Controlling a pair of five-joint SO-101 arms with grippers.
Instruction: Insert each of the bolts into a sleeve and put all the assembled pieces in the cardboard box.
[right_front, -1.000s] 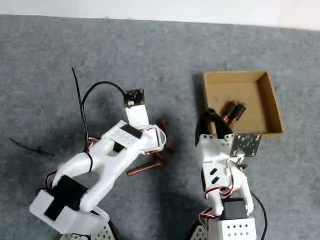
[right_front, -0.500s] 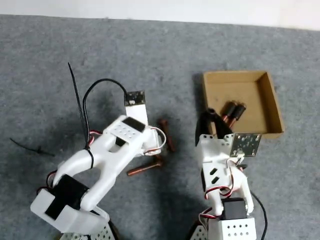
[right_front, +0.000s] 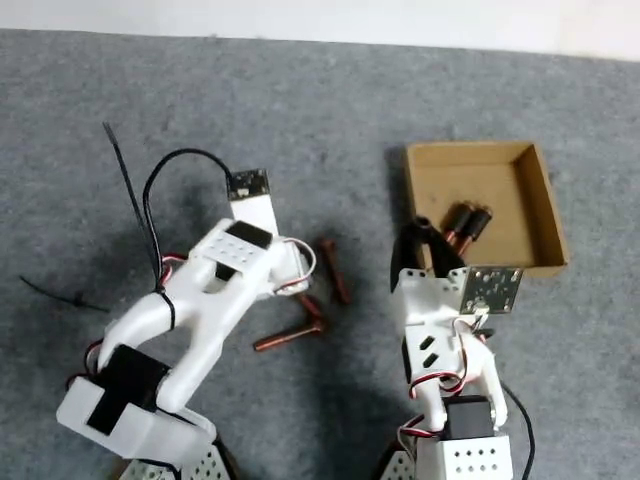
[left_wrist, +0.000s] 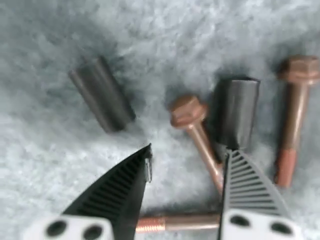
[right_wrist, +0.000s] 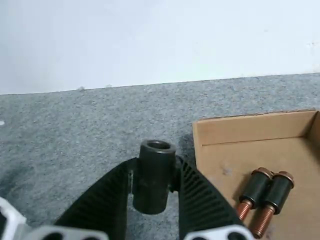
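Observation:
My left gripper hangs open just above the grey mat, over a copper bolt. Beside that bolt lies a dark sleeve, with a second bolt past it and another sleeve on the other side. A third bolt lies close under the fingers. From above, three bolts show beside the left arm. My right gripper is shut on an upright black sleeve, next to the cardboard box. Two assembled pieces lie in the box.
A black cable tie lies on the mat at the far left. The left arm's black cable loops up beside its wrist camera. A white wall borders the mat's far edge.
The left arm has swung left and slightly away, uncovering more of the bolts beside it. The right arm has held still with its sleeve.

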